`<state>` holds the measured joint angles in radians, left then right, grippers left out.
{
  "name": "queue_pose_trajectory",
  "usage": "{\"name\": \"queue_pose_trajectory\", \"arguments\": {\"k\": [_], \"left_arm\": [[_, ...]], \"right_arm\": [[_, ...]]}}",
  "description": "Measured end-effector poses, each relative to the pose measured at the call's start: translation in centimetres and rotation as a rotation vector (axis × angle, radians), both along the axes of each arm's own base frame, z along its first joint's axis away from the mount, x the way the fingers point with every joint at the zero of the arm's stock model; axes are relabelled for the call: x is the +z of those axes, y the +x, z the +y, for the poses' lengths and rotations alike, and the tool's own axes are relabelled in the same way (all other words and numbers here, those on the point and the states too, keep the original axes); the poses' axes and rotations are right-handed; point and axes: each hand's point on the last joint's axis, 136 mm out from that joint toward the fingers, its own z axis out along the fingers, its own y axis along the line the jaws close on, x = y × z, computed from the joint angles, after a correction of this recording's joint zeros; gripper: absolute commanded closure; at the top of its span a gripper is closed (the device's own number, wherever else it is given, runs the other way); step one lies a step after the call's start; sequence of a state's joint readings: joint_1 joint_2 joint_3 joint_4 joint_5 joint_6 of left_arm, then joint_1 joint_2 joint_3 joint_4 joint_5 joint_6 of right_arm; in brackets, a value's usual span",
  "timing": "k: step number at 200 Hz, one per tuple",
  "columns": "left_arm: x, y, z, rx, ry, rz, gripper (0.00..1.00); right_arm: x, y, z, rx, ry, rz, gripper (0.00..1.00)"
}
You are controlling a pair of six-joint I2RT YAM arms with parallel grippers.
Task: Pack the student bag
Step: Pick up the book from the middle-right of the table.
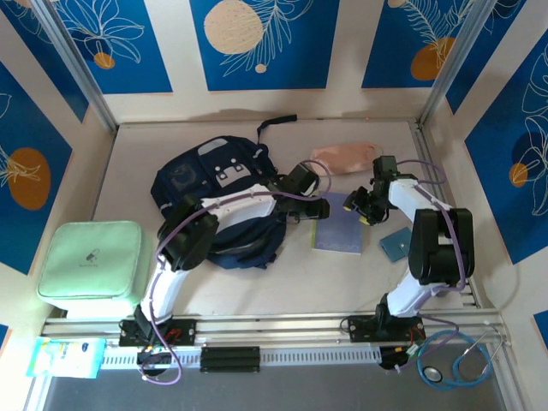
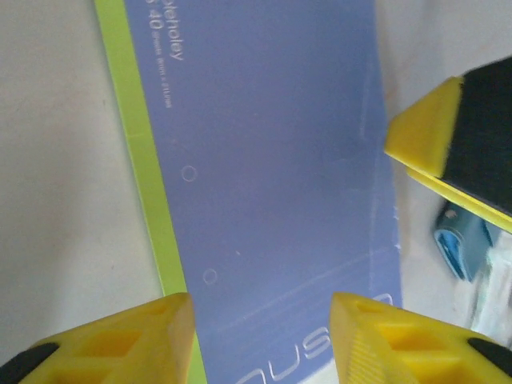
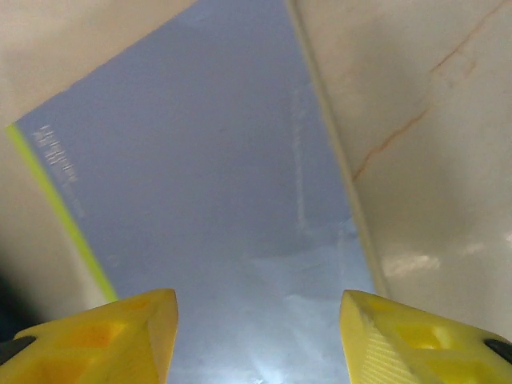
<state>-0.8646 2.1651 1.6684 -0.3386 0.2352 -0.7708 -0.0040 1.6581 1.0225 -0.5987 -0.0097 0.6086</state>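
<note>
The student bag, a dark navy backpack with a grey patch, lies at the table's middle left. My left arm reaches across it. To its right a violet-blue book with a lime-green spine lies flat on the table. My left gripper hovers over the book's left end, and my right gripper over its far right corner. In the left wrist view the book fills the space between the parted jaws of the left gripper. The right gripper stands open just above the book.
A pink pouch lies behind the book, and a small teal book to its right. A mint-green case sits at the near left. A stethoscope and a packet lie by the front rail.
</note>
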Motion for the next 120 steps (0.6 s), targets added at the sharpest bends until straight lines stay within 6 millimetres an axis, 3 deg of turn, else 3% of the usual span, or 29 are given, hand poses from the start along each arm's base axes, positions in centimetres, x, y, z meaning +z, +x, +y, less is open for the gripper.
{"name": "queue_pose_trajectory", "arguments": {"k": [38,120], "left_arm": [[-2.8,0.0,0.3,0.032,0.051,0.055,0.56],[-4.1,0.6,-0.5,0.037,0.068,0.084,0.53]], "right_arm": [[-1.4,-0.2,-0.4,0.006,-0.006,0.040,0.46],[-2.1,-0.3,-0.2,0.011,0.019,0.062,0.44]]}}
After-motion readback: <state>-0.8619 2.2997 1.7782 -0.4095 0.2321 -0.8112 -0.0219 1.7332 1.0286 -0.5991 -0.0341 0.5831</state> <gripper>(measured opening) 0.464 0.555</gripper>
